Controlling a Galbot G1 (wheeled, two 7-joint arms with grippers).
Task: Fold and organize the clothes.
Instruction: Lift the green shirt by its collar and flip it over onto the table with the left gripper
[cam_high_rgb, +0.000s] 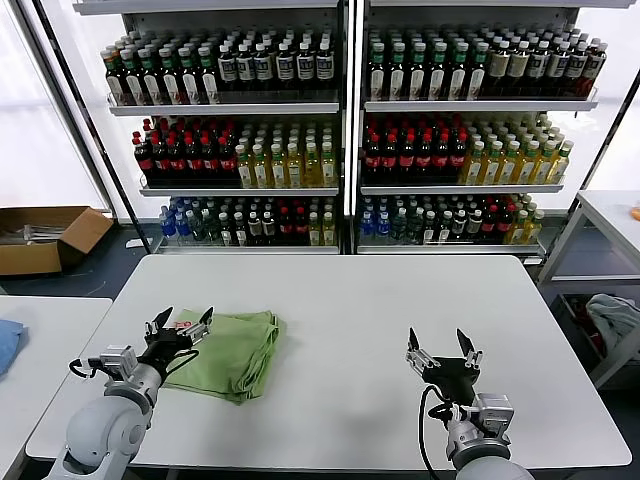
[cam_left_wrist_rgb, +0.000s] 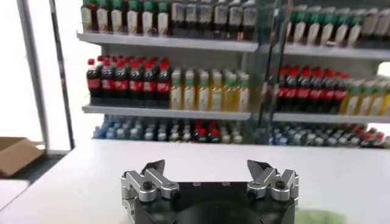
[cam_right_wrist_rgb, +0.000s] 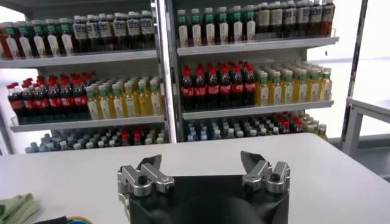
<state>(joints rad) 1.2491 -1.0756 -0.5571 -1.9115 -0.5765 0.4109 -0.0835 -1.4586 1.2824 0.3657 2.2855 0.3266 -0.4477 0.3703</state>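
Note:
A light green shirt (cam_high_rgb: 235, 352) lies folded on the white table (cam_high_rgb: 360, 310) at its left side, with a bit of red-and-white print showing at its left edge. My left gripper (cam_high_rgb: 184, 322) hovers open just over that left edge, holding nothing. In the left wrist view the left gripper (cam_left_wrist_rgb: 206, 165) has its jaws wide apart over bare tabletop, and a sliver of green cloth (cam_left_wrist_rgb: 317, 217) shows beside it. My right gripper (cam_high_rgb: 442, 346) is open and empty above the table's right front. A corner of the shirt (cam_right_wrist_rgb: 15, 208) appears in the right wrist view, far from the right gripper (cam_right_wrist_rgb: 200, 160).
Shelves of bottles (cam_high_rgb: 340, 130) stand behind the table. A second table with a blue cloth (cam_high_rgb: 8, 342) sits at the left, a cardboard box (cam_high_rgb: 45, 238) lies on the floor behind it, and a grey-white bundle (cam_high_rgb: 615, 320) rests low at the right.

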